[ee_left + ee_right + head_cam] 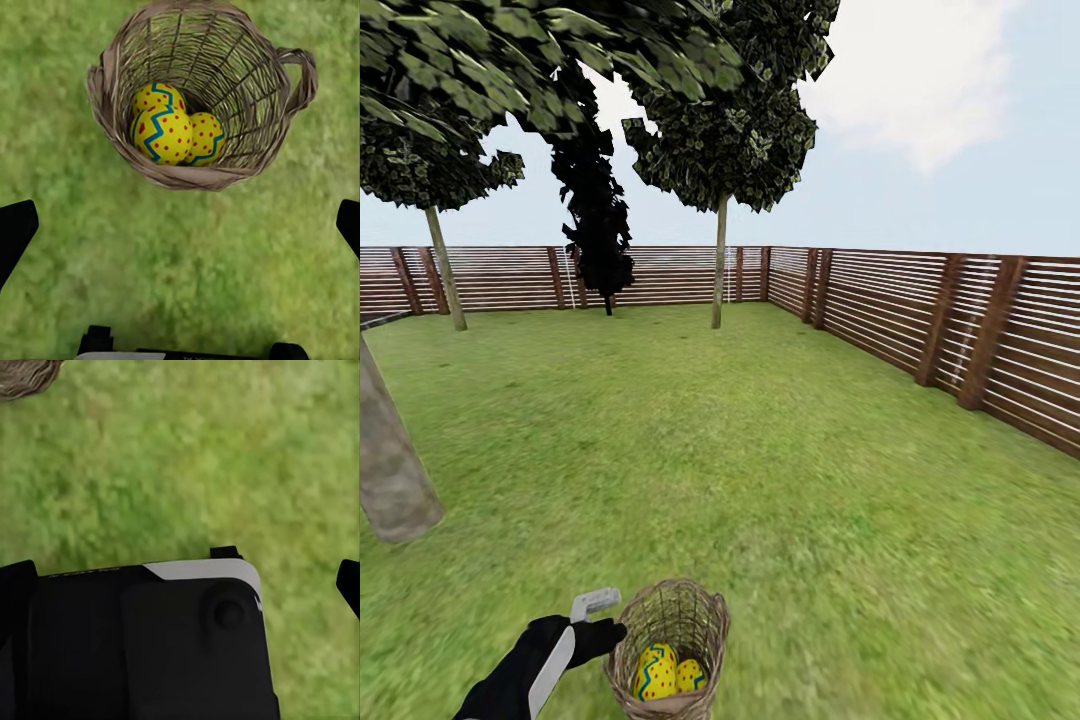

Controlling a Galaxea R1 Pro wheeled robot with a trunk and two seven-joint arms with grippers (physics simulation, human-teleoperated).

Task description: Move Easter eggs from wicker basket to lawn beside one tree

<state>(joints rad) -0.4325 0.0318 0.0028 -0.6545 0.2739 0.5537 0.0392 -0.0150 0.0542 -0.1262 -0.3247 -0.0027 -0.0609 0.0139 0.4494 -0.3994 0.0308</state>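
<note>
The wicker basket point(712, 618) stands on the lawn point(760, 480) just in front of me. In the left wrist view the basket point(196, 177) holds all three Easter eggs, yellow with red dots and blue zigzags: one on top point(163, 135), one behind it point(156, 96), one beside it point(207, 138). Two of the eggs point(656, 672) show in the head view. My left gripper point(596, 604) hovers beside the basket's left rim, open and empty point(180, 229). My right gripper point(180, 585) is open above grass, a bit of the basket point(26, 376) at the picture's corner. The thick-trunked tree point(390, 470) stands to the left.
A brown slat fence point(960, 330) bounds the garden at the back and right. Two thin-trunked trees point(718, 265) point(445, 270) and a black cone-shaped tree point(598, 220) stand near the far fence. A black part of the robot point(150, 645) lies under the right wrist camera.
</note>
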